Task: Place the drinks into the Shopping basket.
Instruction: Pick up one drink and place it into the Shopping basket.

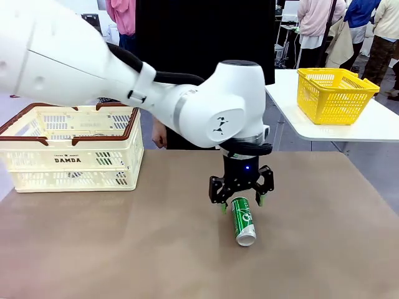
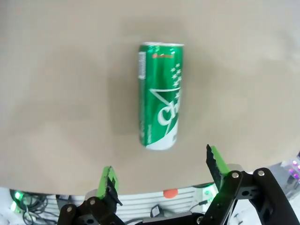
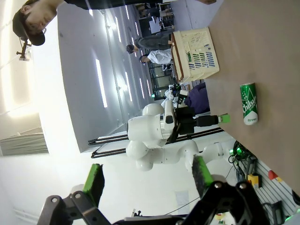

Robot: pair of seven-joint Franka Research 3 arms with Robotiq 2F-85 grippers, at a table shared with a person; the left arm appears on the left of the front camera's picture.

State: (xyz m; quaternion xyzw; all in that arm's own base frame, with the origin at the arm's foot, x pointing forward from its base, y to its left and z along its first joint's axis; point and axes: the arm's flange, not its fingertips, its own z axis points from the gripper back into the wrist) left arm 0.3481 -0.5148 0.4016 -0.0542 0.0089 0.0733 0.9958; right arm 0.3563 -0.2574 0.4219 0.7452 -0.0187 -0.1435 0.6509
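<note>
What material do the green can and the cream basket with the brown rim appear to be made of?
Green can: probably aluminium, glossy printed body, bare silver end. Cream basket: apparently moulded plastic, matte, with slotted walls and a brown rim.

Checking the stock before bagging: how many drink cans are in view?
1: a green can lying on the table below the open left gripper. Others may be hidden inside the cream basket.

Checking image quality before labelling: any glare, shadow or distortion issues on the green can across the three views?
Front view: green can sharp, soft shadow beneath it, left gripper open above. Left wrist view: can crisp, print readable, diffuse shadow to its left, wide-angle bend at the table edge. Right wrist view: rolled sideways, blown-out glare at left, can small but legible.
</note>
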